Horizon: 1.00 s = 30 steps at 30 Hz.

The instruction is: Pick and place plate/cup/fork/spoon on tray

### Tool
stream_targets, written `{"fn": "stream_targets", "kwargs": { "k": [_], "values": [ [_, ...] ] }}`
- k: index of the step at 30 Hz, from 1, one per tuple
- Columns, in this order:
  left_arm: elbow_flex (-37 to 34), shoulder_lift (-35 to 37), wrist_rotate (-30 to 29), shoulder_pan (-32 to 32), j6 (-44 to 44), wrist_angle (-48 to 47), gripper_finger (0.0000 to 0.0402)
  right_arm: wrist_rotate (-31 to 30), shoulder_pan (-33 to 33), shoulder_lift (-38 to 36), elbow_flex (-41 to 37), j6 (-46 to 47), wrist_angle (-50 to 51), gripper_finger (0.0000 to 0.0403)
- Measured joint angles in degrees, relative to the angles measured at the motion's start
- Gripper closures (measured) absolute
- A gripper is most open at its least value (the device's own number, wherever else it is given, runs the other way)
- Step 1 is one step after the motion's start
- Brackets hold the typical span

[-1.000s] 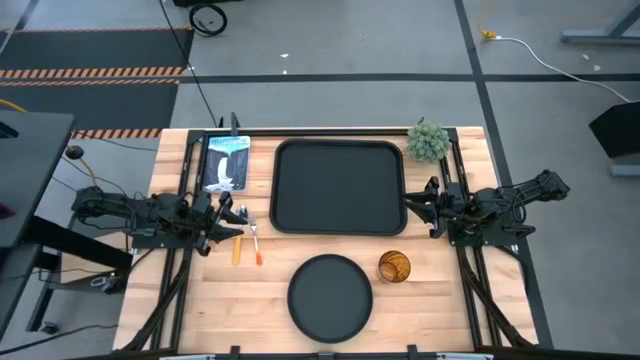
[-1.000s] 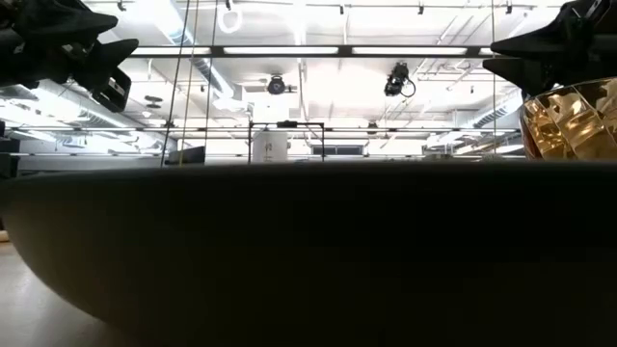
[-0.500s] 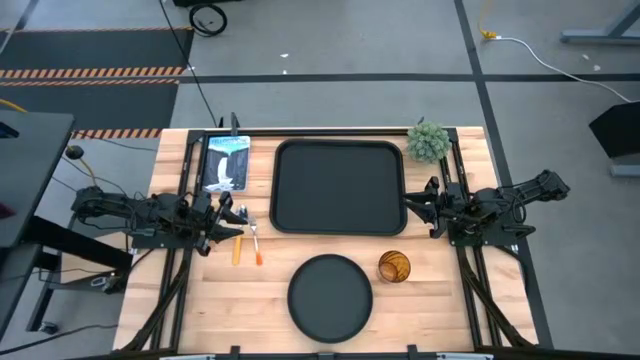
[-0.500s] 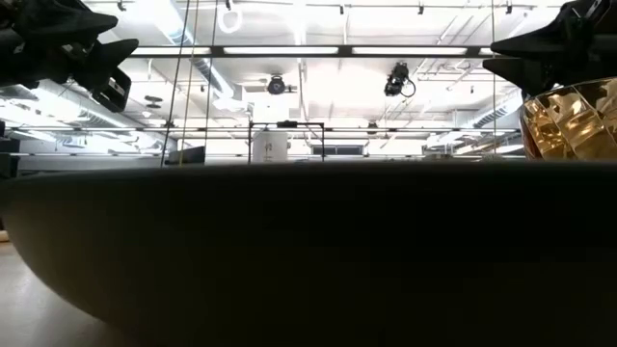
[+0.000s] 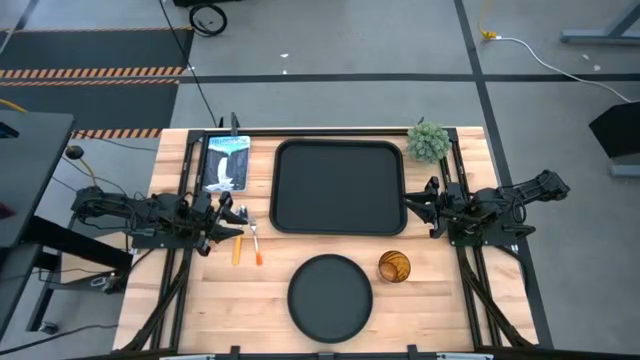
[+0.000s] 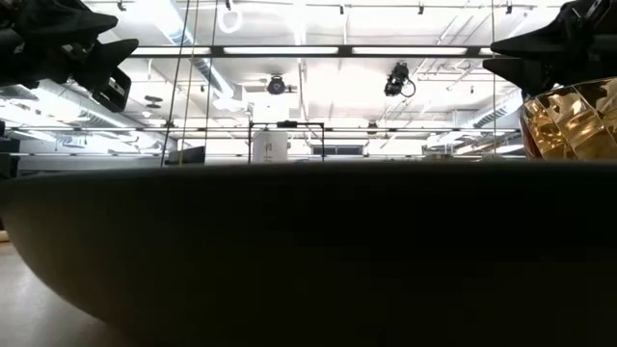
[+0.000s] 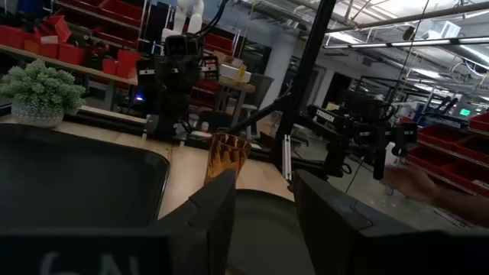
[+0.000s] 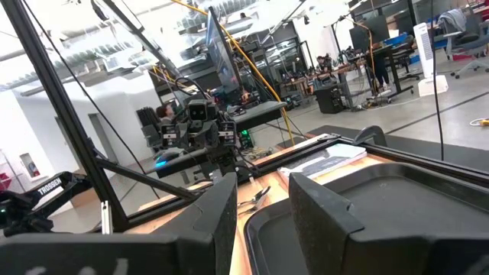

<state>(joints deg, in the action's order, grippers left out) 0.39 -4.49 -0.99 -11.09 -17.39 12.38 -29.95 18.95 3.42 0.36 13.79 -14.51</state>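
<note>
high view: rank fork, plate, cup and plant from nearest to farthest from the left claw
From the left claw:
1. fork, right beside it on the table's left.
2. plate, front centre.
3. cup, right of the plate.
4. plant, far right corner.

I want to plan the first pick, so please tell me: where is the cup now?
In the high view the cup stands upright on the table's near right part, just right of the plate and below the tray's right corner, apart from both.

The wooden table (image 5: 200,300) (light planks) carries tray (image 5: 339,186), plate (image 5: 330,297), cup (image 5: 394,267), fork (image 5: 254,240), spoon (image 5: 238,244).
</note>
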Motion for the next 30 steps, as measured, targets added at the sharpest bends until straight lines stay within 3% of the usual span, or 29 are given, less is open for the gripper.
{"fn": "stream_targets", "kwargs": {
  "k": [11,15,18,25,28,30],
  "values": [
    [0.02,0.0,0.0,0.0,-0.02,0.0,0.026,0.09,-0.21,0.42,0.0,-3.99,-6.51,0.0275],
    [0.02,0.02,0.0,0.0,0.0,0.0,0.026,6.85,-0.7,2.74,-0.01,-4.37,-7.63,0.0275],
    [0.0,0.02,0.02,0.0,-0.01,0.0,0.026,10.35,-1.16,5.57,0.0,-3.99,-13.61,0.0275],
    [0.01,0.01,0.0,-0.01,-0.01,0.0,0.026,8.51,-3.64,13.99,0.0,-8.72,-31.47,0.0275],
    [0.02,0.02,0.01,-0.02,-0.02,-0.01,0.026,7.04,-5.34,17.79,1.32,-8.62,-29.97,0.0275],
    [0.01,0.01,0.01,-0.01,-0.02,0.0,0.026,7.05,-6.31,19.96,5.03,-7.06,-21.83,0.0277]
  ]
}}
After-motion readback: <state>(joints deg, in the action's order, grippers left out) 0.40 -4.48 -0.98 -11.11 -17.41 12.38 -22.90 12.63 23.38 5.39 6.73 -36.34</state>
